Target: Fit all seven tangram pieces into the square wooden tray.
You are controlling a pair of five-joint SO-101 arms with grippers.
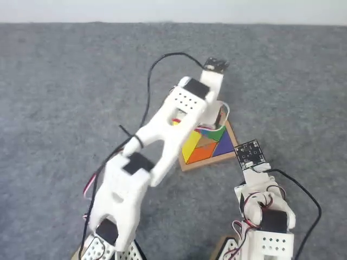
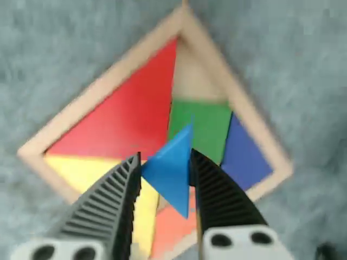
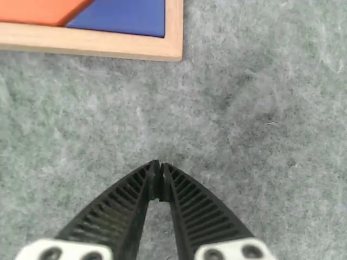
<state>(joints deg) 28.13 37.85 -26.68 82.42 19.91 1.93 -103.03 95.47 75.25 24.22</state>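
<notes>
Left pincer: black ribbed pads on a white base, narrowed onto the small light-blue triangle, which is clamped by its edges over the middle of the tray. Can't tell if it touches the pieces under it. Square wooden tray: pale plain-wood rim, sitting slightly tilted, just off centre toward 3 o'clock in the high view. Seated inside, all smooth flat colour: large red triangle, yellow triangle, orange piece, green square, indigo piece. One bare triangular slot shows wood between the red triangle, the green square and the rim. Table is covered in grey fibrous felt. Right pincer: same ribbed black pads, tips pressed together with nothing between them, over felt near a tray corner. Right arm, in white plastic shells, is at 5 o'clock.
</notes>
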